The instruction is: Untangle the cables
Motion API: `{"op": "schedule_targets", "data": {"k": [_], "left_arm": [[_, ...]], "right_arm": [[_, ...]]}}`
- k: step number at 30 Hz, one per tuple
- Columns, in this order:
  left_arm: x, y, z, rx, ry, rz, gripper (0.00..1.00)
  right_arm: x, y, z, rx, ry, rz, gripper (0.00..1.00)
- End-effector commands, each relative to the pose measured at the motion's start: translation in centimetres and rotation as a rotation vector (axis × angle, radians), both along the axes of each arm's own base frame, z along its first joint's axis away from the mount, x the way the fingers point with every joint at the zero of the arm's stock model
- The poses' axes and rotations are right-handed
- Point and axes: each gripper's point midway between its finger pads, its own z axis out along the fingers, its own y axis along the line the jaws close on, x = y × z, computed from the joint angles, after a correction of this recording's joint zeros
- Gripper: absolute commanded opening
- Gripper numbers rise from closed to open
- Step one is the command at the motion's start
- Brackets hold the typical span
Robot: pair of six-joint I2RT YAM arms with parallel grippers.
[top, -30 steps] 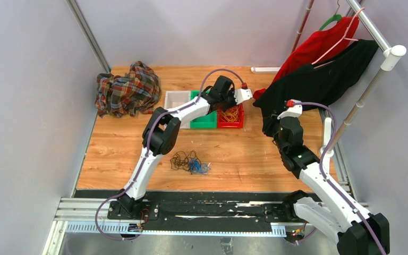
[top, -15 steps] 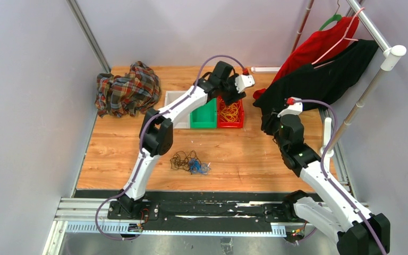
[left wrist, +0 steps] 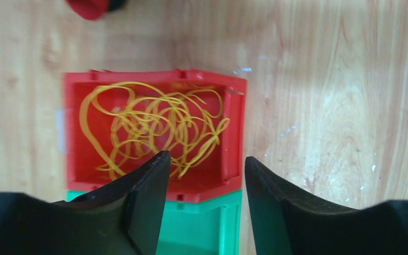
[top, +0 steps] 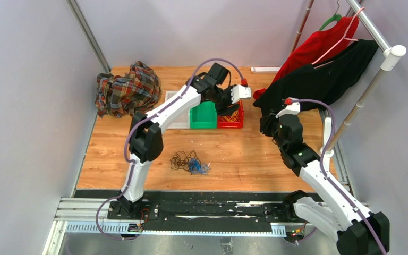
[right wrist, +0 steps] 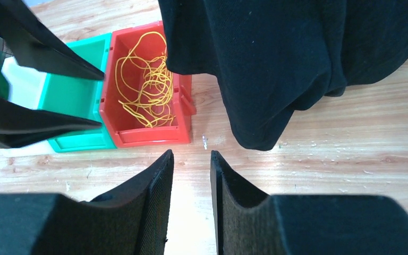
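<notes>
The yellow cable (left wrist: 154, 127) lies loose inside the red bin (left wrist: 235, 133), so I judge this part as done. The left gripper (left wrist: 206, 159) hovers above the red bin, its fingers spread wide with nothing between them. The black and blue cables (top: 190, 162) lie in one knotted bunch on the table (top: 244, 159), well in front of the red bin, not yet separated. The right gripper (right wrist: 191, 154), right of the red bin, is slightly parted and empty.

On the wooden table (top: 244, 154), a plaid shirt (top: 126, 89) lies at ten o'clock, a green bin (top: 203, 117) and a red bin (left wrist: 236, 133) at twelve, and black clothes (top: 319, 82) at two.
</notes>
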Motion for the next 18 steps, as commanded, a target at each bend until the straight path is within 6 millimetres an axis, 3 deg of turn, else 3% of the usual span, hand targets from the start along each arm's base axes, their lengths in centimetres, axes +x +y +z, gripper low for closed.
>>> {"op": "schedule_targets", "data": {"k": [1, 7, 13, 14, 15, 18], "left_arm": [[-0.8, -0.2, -4.8, 0.104, 0.069, -0.034, 0.55], [3.0, -1.5, -6.4, 0.073, 0.028, 0.122, 0.34], [5.9, -1.2, -8.3, 0.089, -0.065, 0.220, 0.25], [6.1, -1.2, -8.6, 0.097, -0.067, 0.224, 0.26], [5.9, -1.1, -8.8, 0.103, -0.061, 0.219, 0.34], [4.2, -0.7, -7.8, 0.108, -0.009, 0.187, 0.67]], "right_arm": [[0.3, 0.8, 0.2, 0.028, 0.007, 0.016, 0.32], [0.4, 1.0, -0.4, 0.033, 0.020, 0.020, 0.30], [0.5, 1.2, -0.6, 0.039, 0.021, 0.028, 0.27], [0.5, 1.3, -0.6, 0.041, 0.021, 0.032, 0.27], [0.6, 1.3, -0.7, 0.041, 0.022, 0.034, 0.27], [0.6, 1.4, -0.7, 0.040, 0.025, 0.034, 0.31]]}}
